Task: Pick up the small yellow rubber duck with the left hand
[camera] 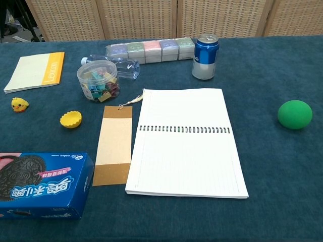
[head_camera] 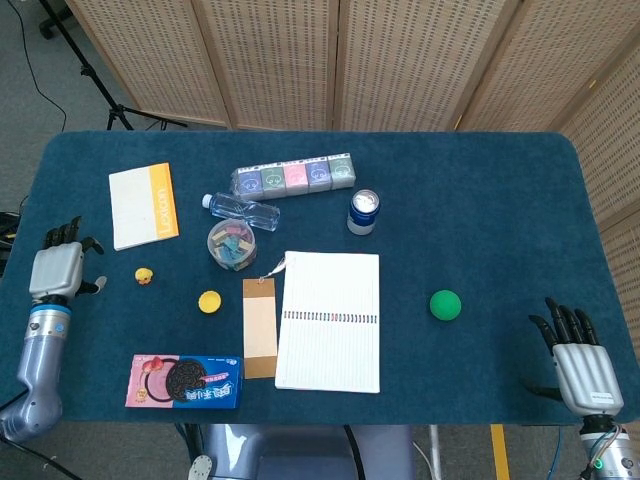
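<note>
The small yellow rubber duck point(head_camera: 145, 276) point(camera: 19, 105) sits upright on the blue table cloth at the left, below the yellow-spined booklet. My left hand point(head_camera: 60, 268) hovers over the table's left edge, well left of the duck, fingers spread and holding nothing. At the lower right corner my right hand point(head_camera: 581, 362) is just inside the table's front edge, fingers apart and empty. Neither hand appears in the chest view.
A yellow cup-shaped piece point(head_camera: 209, 301) lies right of the duck. A cookie box point(head_camera: 184, 381) is at the front left, a booklet point(head_camera: 143, 205) behind the duck. A clip jar point(head_camera: 232, 245), bottle point(head_camera: 241, 210), can point(head_camera: 363, 211), notebook point(head_camera: 330, 320) and green ball point(head_camera: 445, 305) lie further right.
</note>
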Motion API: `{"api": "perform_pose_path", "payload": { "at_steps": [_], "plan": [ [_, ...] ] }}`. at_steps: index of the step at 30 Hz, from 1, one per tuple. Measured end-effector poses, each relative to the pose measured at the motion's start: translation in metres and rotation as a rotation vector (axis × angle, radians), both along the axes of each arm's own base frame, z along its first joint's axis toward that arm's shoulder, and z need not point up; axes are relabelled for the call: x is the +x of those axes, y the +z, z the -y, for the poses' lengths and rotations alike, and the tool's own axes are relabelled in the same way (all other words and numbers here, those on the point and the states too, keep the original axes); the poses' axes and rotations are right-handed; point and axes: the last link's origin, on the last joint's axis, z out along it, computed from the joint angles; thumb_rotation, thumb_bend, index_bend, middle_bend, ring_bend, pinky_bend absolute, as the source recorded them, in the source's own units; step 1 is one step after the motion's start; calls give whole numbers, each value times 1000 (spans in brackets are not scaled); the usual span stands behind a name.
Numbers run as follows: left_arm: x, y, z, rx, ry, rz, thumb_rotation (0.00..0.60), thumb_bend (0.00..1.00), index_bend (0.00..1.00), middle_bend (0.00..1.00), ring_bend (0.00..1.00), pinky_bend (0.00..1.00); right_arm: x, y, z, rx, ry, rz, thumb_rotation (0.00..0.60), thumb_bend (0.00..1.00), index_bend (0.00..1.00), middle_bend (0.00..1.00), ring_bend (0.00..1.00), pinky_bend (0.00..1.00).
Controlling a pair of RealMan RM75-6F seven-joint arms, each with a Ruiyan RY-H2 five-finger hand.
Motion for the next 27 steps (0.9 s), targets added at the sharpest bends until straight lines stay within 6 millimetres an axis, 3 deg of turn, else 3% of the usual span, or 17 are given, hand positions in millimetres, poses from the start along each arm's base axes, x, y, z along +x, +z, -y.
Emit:
{"api": "perform_pose_path", "payload": {
  "at_steps": [27],
  "plan": [
    [9, -42, -11, -48, -5, -4, 600, 285, 436, 0, 0, 0, 0, 1, -1, 0, 4, 9, 600, 0, 157, 0, 0, 22]
  ]
}}
